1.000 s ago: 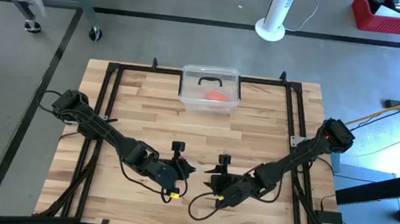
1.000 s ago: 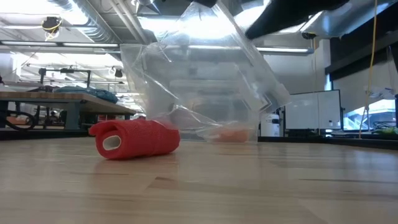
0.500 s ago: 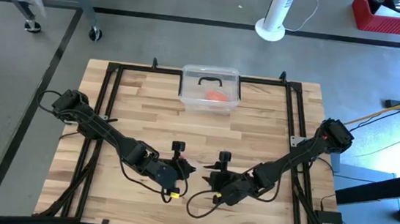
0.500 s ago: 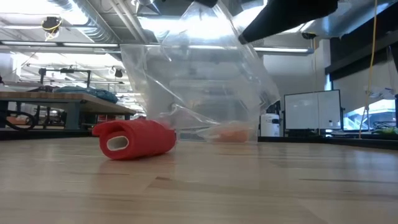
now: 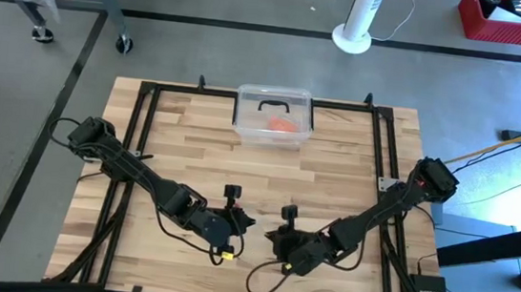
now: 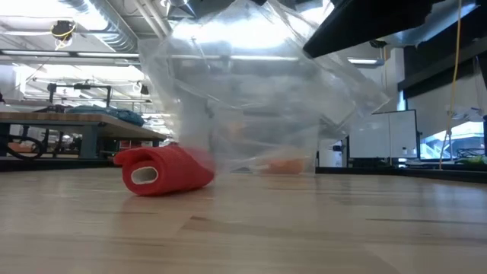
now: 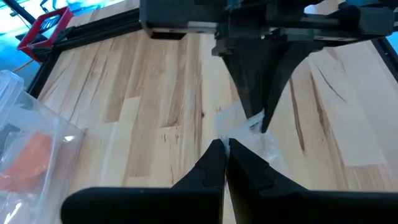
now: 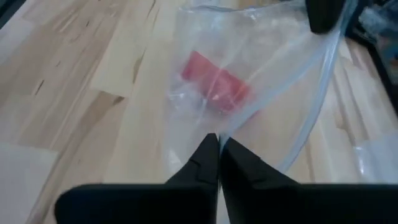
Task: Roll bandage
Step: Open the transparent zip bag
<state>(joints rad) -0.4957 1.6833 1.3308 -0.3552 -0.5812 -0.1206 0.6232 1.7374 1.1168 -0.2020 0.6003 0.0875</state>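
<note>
The bandage [image 6: 163,169] is a small red cloth roll lying on its side on the wooden table. It also shows through clear plastic in the right wrist view [image 8: 214,84]. A crinkly clear plastic bag [image 6: 259,91] hangs over the roll's right end. Whether the roll lies inside the bag or behind it, I cannot tell. My left gripper [image 5: 245,225] and my right gripper [image 5: 273,235] meet near the table's near middle, both shut on the bag's top. My left gripper pinches a bunched edge of the clear bag [image 7: 231,135] between its two fingertips. The plastic runs on from there to the other gripper. My right gripper pinches the bag's upper edge [image 8: 216,132] between its two fingers, which point down at it from above [image 7: 260,115]. The bag hangs below the fingers, spread wide and slack, with its lower part down by the table.
A clear lidded container [image 5: 274,117] holding a small orange-red lump [image 5: 283,125] stands at the table's far middle. A black frame [image 5: 150,97] runs around the tabletop. Bare wood lies beyond and in front of the two arms.
My right gripper has shut on the bag's edge and has shifted a little toward the near edge. The hanging bag has spread wider and now covers the roll's right end. Earlier in the second, the roll turned slightly on the table.
</note>
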